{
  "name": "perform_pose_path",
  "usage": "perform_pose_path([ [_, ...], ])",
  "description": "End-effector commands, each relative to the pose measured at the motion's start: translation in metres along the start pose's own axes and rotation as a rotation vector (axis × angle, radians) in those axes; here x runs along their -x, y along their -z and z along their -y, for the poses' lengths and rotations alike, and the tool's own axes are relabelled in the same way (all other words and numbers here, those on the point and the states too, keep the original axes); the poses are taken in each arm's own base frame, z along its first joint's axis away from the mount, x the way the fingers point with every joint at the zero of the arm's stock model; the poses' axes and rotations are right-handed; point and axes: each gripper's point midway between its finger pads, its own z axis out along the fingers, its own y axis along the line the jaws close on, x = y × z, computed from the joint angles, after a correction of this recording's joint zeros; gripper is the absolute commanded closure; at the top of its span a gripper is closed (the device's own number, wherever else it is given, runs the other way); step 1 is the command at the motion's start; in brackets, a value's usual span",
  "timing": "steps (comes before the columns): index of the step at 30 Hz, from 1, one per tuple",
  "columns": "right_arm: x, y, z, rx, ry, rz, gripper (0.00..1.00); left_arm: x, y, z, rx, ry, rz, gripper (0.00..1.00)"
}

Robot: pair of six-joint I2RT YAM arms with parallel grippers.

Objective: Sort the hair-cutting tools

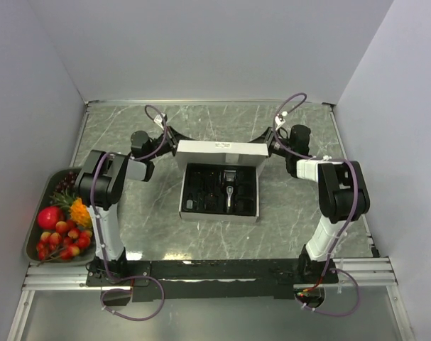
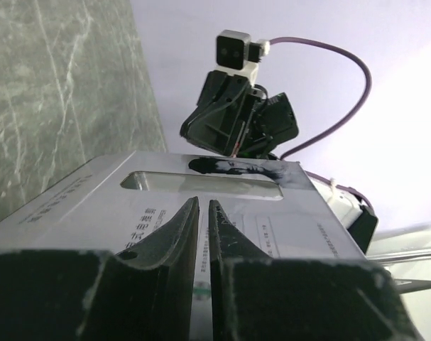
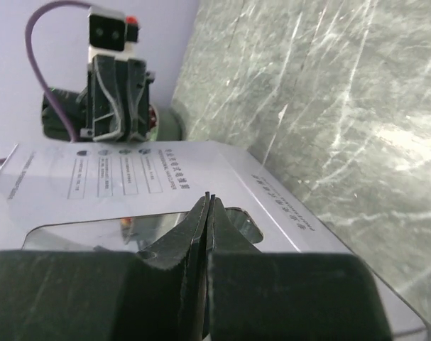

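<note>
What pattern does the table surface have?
The table is grey-green marble with thin white veins, clearest in the right wrist view.

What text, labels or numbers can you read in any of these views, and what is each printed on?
No text can be quoted; none is legible.
Right wrist view: box lid carries rows of small print in framed cells, too small to read.
Left wrist view: same lid, lines of print, blurred, unreadable.
Top view: one dark mark on the lid, illegible.
No other text shows.

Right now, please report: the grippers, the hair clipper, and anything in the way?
Left gripper and right gripper both shut on the raised box lid. Hair clipper lies in the black tray, uncovered. Fruit far left, clear of it.
</note>
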Motion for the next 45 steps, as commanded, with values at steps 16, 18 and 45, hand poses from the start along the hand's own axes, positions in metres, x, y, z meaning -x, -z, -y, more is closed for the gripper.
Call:
perform_pose_path([
  [16,0.006,0.084,0.018,-0.593,0.122,0.247,0.96,0.021,0.07,-0.018,0.639,-0.226,0.337,0.83],
  [18,0.008,0.087,0.013,-0.613,0.151,0.255,0.96,0.019,0.071,-0.015,0.645,-0.23,0.33,0.83],
  [45,-0.057,0.094,-0.005,-0.644,0.146,0.099,0.98,-0.027,0.074,-0.017,0.621,-0.226,0.223,0.85],
])
